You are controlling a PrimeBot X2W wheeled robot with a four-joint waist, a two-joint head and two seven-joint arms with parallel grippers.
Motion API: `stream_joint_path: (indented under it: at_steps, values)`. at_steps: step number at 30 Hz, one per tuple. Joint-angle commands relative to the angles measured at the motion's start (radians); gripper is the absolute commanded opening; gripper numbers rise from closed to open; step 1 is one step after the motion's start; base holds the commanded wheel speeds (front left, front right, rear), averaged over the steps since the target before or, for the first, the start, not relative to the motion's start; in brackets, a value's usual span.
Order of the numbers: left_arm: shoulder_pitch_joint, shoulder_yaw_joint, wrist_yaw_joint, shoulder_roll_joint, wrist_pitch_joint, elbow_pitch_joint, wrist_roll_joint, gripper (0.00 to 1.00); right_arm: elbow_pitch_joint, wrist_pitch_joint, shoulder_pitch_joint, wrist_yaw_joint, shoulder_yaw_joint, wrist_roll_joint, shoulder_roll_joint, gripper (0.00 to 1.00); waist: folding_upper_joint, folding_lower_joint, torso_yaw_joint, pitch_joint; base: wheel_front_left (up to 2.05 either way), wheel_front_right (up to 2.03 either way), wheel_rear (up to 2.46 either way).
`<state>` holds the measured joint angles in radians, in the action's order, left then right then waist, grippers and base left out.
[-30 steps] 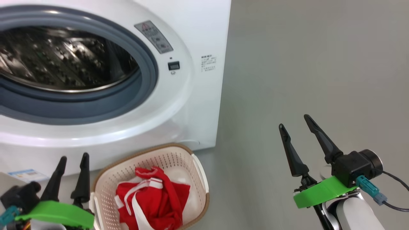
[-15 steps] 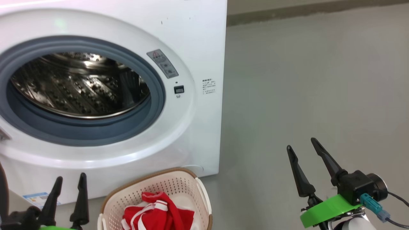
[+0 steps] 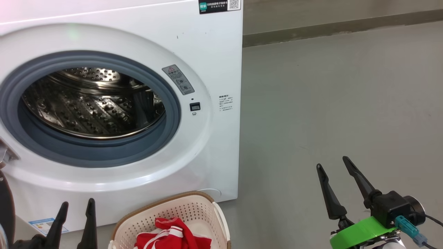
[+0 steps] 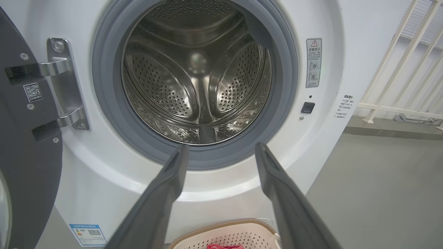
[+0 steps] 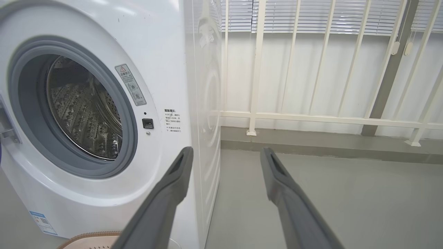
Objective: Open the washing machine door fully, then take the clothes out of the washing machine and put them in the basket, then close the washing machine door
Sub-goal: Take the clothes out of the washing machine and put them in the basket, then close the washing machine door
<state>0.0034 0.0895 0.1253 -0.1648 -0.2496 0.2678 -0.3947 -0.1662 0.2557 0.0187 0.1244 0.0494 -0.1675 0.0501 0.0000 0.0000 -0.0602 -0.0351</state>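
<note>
Head view: at the far left edge the washing machine door [image 3: 5, 207] stands swung open, a dark sliver beside its hinge. Next to it the left tool [image 3: 77, 207] points up in front of the washing machine [image 3: 207, 62], fingers parted and holding nothing. The drum [image 3: 93, 103] shows perforated steel inside the grey gasket [image 3: 93, 154]. Below the machine's front, the basket [image 3: 188, 211] sits on the floor [image 3: 328, 86] with the clothes [image 3: 173, 237] lying inside. Well to the right, the right tool [image 3: 332, 164] hovers over bare floor, its fingers spread and empty.
</note>
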Motion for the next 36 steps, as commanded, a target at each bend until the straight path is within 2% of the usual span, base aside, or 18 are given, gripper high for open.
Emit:
stream_joint_path:
  at_steps: [1, 21, 28, 36]
  values:
    - [-0.014, 0.041, 0.005, -0.011, -0.012, -0.028, 0.011, 1.0, 0.027, 0.006, 0.017, 0.006, 0.022, 0.005, 0.0, 1.0, 0.0, 0.0, 0.001, -0.002, 0.0, 0.0, 0.0]
    - [-0.018, 0.061, 0.005, -0.012, -0.012, -0.05, 0.041, 1.0, 0.032, 0.006, 0.013, 0.006, 0.03, 0.0, 0.0, 1.0, 0.0, 0.0, -0.001, 0.009, -0.08, 0.08, 0.0]
    - [-0.023, 0.058, 0.005, -0.013, -0.012, -0.05, 0.047, 1.0, 0.028, 0.006, 0.018, 0.006, 0.032, -0.002, 0.0, 1.0, 0.0, 0.0, 0.001, 0.016, -1.16, 1.16, 0.0]
    - [-0.024, 0.048, 0.005, -0.017, -0.012, -0.063, 0.023, 1.0, 0.03, 0.006, 0.015, 0.006, 0.037, -0.006, 0.0, 1.0, 0.0, 0.0, 0.001, 0.017, -1.95, 1.95, 0.0]
